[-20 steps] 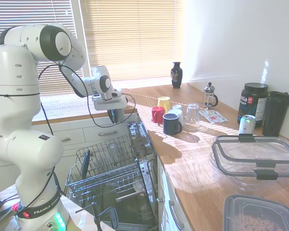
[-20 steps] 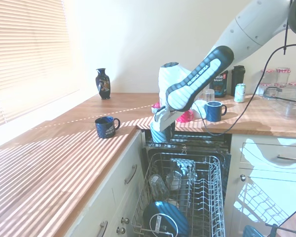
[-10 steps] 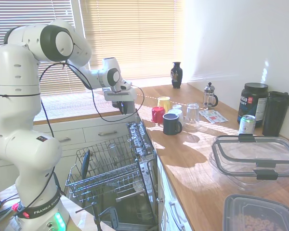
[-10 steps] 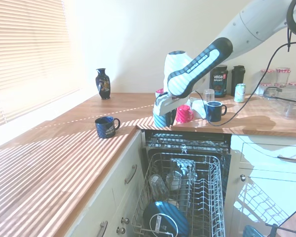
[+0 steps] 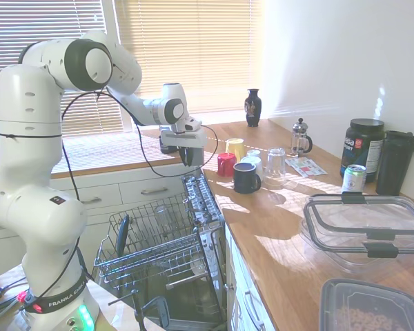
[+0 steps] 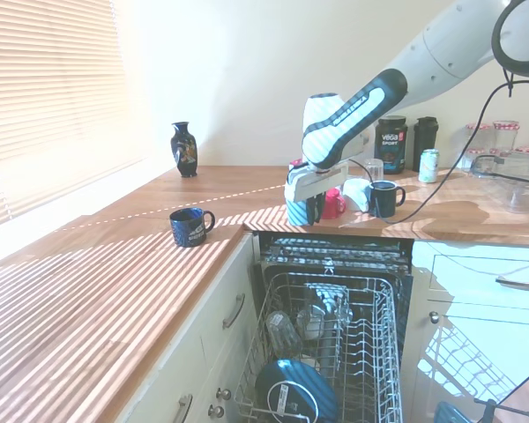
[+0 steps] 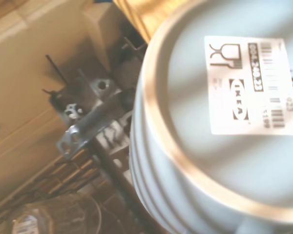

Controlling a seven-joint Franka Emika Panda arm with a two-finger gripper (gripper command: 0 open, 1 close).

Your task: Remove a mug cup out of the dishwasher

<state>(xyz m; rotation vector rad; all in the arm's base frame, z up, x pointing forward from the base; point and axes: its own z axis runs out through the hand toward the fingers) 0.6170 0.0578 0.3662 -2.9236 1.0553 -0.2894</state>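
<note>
My gripper (image 5: 190, 156) is shut on the mug cup (image 6: 295, 211), a pale grey ribbed mug. It hangs just above the wooden counter's edge, over the back of the open dishwasher (image 5: 193, 207). In the wrist view the mug cup's (image 7: 224, 146) underside fills the right side and carries a white IKEA sticker. From the second exterior view my gripper (image 6: 305, 210) stands in front of the pink and white mugs. The pulled-out wire rack (image 6: 335, 335) sits below and nearer the camera, still holding a glass and a dark blue round item.
Red (image 5: 225, 164), yellow (image 5: 234, 147) and navy (image 5: 246, 177) mugs, a glass tumbler (image 5: 276, 163) and a French press (image 5: 301, 136) cluster on the counter just past the gripper. Another navy mug (image 6: 190, 226) and a vase (image 6: 183, 150) stand on the window-side counter. Plastic containers (image 5: 366, 224) lie nearer.
The gripper has carried the mug up from over the rack and across to the counter's edge, towards the group of mugs.
</note>
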